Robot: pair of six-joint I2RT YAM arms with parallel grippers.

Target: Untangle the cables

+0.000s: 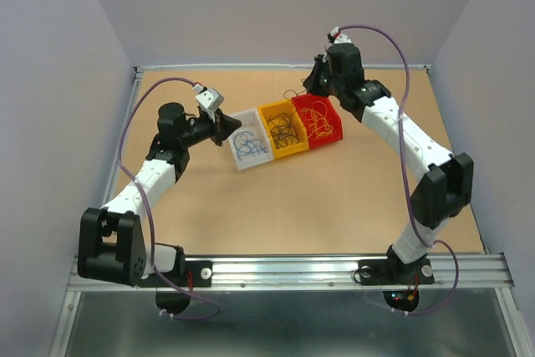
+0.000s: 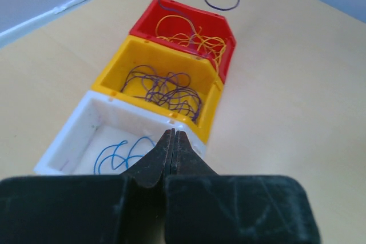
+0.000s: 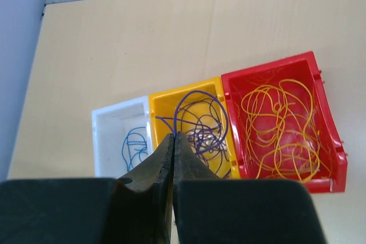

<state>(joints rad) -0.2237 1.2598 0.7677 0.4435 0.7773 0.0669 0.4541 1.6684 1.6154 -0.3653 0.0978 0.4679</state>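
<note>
— Since the cables are all curls, does any lie along one line?
— None. The blue cables (image 3: 134, 144) coil in the white bin (image 2: 71, 138), the purple cables (image 2: 163, 87) in the yellow bin (image 2: 114, 71), the orange cables (image 3: 280, 124) in the red bin (image 2: 143, 24). Only the row has a long axis: the bins touch side to side, running left to right across the table (image 1: 334, 198), slightly aslant.
— Room around them?
— Bare table on every side, widest toward the arms; the far edge lies near the red bin.
— And the grippers?
— The left gripper (image 2: 173, 135) hangs just left of the white bin, jaws pressed together, holding nothing. The right gripper (image 3: 174, 136), beyond the red bin, is likewise closed; one purple loop (image 3: 200, 91) starts at its tips, seemingly pinched there.
</note>
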